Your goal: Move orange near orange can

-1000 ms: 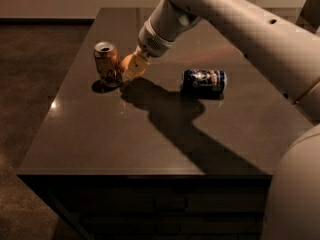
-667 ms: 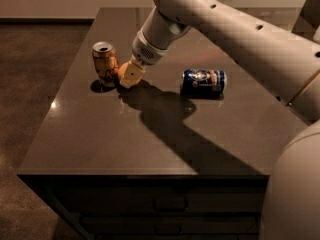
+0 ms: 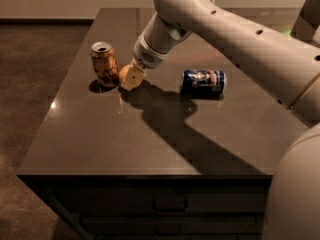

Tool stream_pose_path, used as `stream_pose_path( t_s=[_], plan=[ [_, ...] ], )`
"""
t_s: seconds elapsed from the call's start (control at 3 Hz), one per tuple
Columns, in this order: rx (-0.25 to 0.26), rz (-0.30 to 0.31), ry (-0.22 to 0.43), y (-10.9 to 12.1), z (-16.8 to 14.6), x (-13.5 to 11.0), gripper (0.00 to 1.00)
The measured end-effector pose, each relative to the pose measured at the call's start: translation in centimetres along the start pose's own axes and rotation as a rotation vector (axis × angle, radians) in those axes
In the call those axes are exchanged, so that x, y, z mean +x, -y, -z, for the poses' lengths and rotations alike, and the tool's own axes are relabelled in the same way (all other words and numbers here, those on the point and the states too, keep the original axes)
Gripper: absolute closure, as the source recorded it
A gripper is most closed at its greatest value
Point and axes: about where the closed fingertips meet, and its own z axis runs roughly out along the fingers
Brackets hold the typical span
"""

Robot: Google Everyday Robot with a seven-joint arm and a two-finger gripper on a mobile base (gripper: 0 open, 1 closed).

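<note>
The orange can (image 3: 105,64) stands upright on the dark table (image 3: 150,139), at its left side. The orange (image 3: 123,73) is right beside the can's right side, low at the table surface and mostly hidden by the gripper. My gripper (image 3: 130,78) reaches down from the upper right, and its pale fingers (image 3: 132,77) are opening around the orange. Only a small gap separates the orange from the can.
A dark blue can (image 3: 202,81) with a white and red label lies on its side to the right of the gripper. My arm (image 3: 225,29) crosses the table's back right. The table's left edge (image 3: 60,99) is close to the orange can.
My gripper has moved left and down with the orange, bringing it closer to the orange can and down to the table surface.
</note>
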Motion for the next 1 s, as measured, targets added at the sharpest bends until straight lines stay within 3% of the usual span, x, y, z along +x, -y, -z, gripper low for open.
stream_pose_path(
  t_s=[0.67, 1.0],
  plan=[
    [-0.008, 0.005, 0.000, -0.19, -0.46, 0.04, 0.00],
    [-0.009, 0.005, 0.000, -0.19, -0.47, 0.04, 0.00]
  ],
)
